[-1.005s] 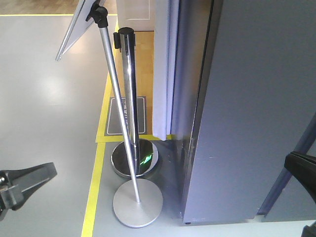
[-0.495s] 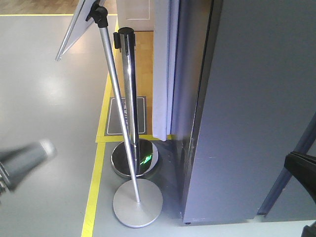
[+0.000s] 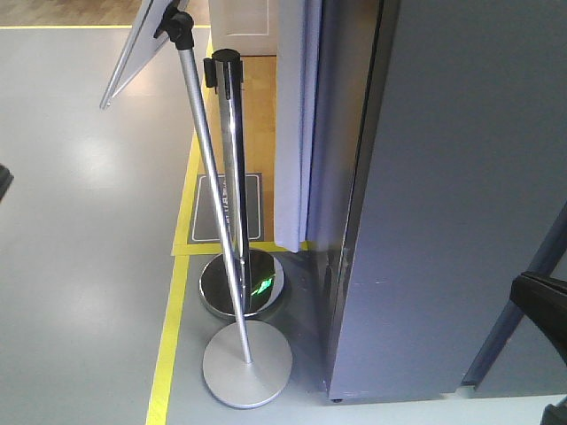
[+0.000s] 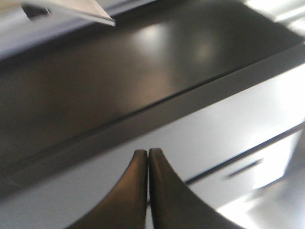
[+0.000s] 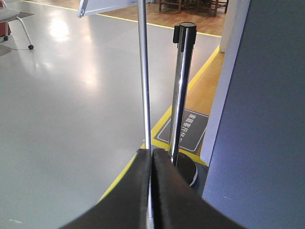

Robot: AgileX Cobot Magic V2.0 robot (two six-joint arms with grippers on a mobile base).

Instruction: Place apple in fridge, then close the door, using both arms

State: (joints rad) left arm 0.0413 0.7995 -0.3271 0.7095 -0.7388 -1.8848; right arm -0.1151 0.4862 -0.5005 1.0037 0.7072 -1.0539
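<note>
Nowhere in view: apple, absent from all three views, so its whereabouts cannot be told.
Apple handling: judged light, firm and smooth-skinned, apt to roll and bruise; best taken across its widest girth with gentle pressure.
Fridge: the tall dark grey panel (image 3: pixel 461 195) filling the right of the front view is probably its outer side; no white lining, shelves or door bins show, so whether the door stands open cannot be told.
Left pincer (image 4: pixel 148 157): clenched, fingertips touching, nothing between them, over a dark glossy worktop (image 4: pixel 95 81) that is blurred.
Right pincer (image 5: pixel 152 157): clenched and empty, pointing at the floor.
Nearby: chrome barrier post (image 3: pixel 232 168) and slanted sign stand (image 3: pixel 213 195) just beside the grey panel; yellow floor line (image 3: pixel 168 336) running past them.
</note>
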